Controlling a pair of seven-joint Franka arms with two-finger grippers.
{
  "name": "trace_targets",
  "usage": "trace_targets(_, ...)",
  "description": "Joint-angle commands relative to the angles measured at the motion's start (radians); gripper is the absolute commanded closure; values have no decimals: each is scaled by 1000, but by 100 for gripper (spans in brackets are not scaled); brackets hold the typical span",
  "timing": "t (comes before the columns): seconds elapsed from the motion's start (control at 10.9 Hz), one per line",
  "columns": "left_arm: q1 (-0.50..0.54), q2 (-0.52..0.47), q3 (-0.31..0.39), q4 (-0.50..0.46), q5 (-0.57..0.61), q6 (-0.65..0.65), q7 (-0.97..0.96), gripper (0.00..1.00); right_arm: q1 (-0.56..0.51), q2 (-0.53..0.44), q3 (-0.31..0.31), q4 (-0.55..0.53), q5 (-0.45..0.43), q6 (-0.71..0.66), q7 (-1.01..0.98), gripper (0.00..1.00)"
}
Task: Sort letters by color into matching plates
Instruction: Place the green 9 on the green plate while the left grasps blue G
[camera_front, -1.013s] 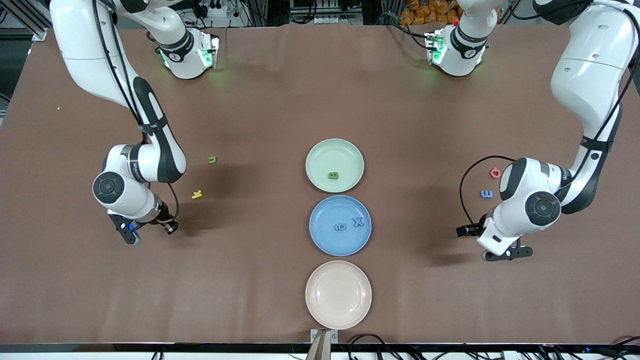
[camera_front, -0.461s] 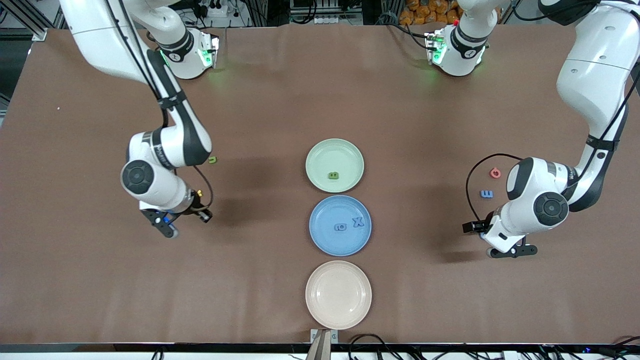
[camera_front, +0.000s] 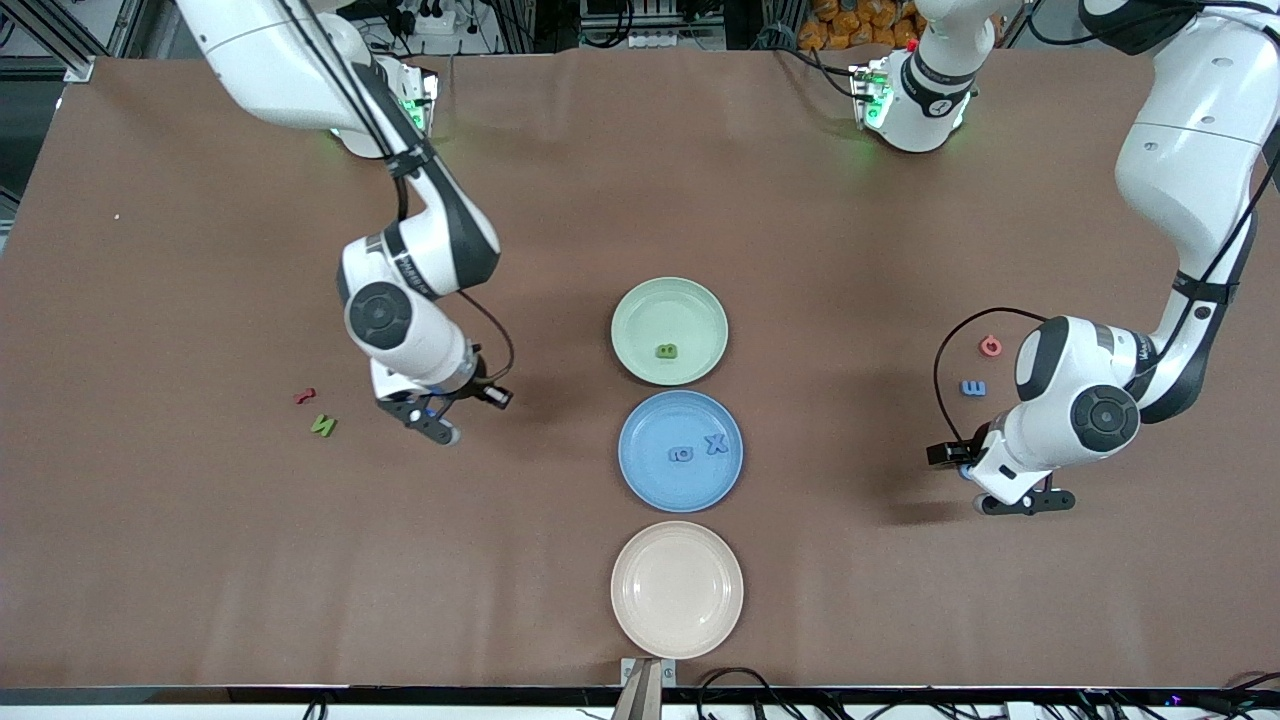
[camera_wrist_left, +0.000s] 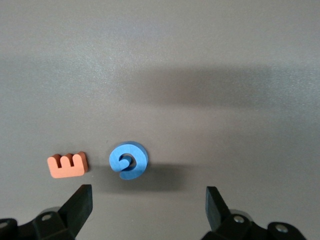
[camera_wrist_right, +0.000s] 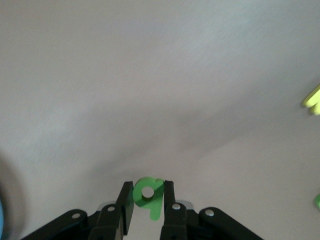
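My right gripper (camera_front: 432, 420) is up over the table between the loose letters and the plates, shut on a small green letter (camera_wrist_right: 148, 195). My left gripper (camera_front: 1020, 500) hangs open and empty toward the left arm's end of the table. A blue E (camera_front: 973, 387) and a red G (camera_front: 990, 346) lie beside it. The left wrist view shows an orange-red E and a round blue letter just ahead of the open fingers (camera_wrist_left: 82, 200). The mint green plate (camera_front: 650, 310) holds one green letter (camera_front: 667, 351). The blue plate (camera_front: 660, 420) holds two blue letters (camera_front: 682, 455).
A cream plate (camera_front: 677, 589) sits nearest the front camera, in line with the other two plates. A red letter (camera_front: 305, 396) and a green N (camera_front: 323, 425) lie toward the right arm's end. A yellow-green letter (camera_wrist_right: 312, 102) shows at the edge of the right wrist view.
My right arm has swung toward the plates with the green letter, uncovering the red letter and green N and hiding the yellow and green ones. The left arm shifted slightly.
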Motion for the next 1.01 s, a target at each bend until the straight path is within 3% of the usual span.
trace_targets(0.0,31,5,-11,-32,-12,71,39,0,80,-9,6,-4,-4,-2,41,100)
trace_targets(0.74,37,26,-2,-38,0,121,105,0,335,66,4,125,8,9,557,100)
trace_targets(0.92,37,26,4,-37,0,124,123,2,376,90,3,129,11,88,579,100)
